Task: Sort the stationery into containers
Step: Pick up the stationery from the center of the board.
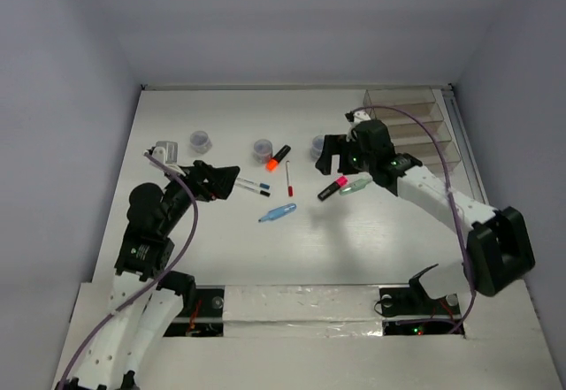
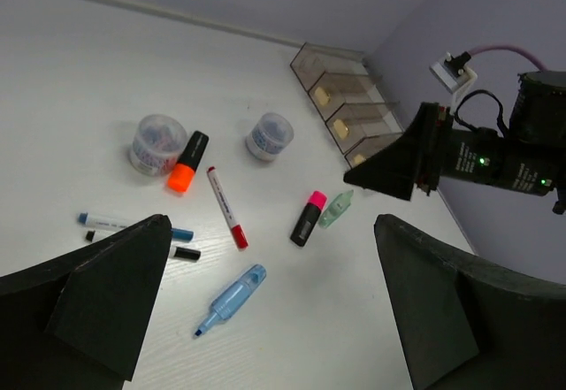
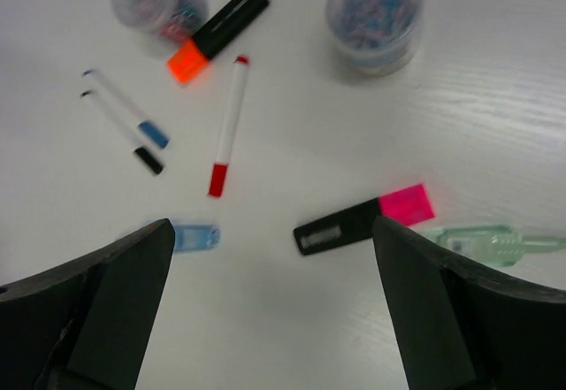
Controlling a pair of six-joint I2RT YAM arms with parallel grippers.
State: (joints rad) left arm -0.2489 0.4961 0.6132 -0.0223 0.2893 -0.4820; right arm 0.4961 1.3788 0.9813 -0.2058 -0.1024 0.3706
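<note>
The pink-black highlighter (image 1: 333, 187) and pale green highlighter (image 1: 355, 184) lie side by side under my open, empty right gripper (image 1: 334, 156); in the right wrist view the pink one (image 3: 364, 219) lies between the fingers. The light blue highlighter (image 1: 278, 213), red-capped pen (image 1: 289, 179), orange-black highlighter (image 1: 279, 156) and blue- and black-capped pens (image 1: 254, 187) lie mid-table. My left gripper (image 1: 232, 180) is open and empty above the two pens. Three pots (image 1: 202, 141) (image 1: 263, 149) (image 1: 318, 147) stand behind. The stepped organiser (image 1: 411, 129) stands at the back right.
A small grey object (image 1: 164, 150) at the left is the camera on my left arm. The table's right edge runs just past the organiser. Walls close in the table at the back and sides.
</note>
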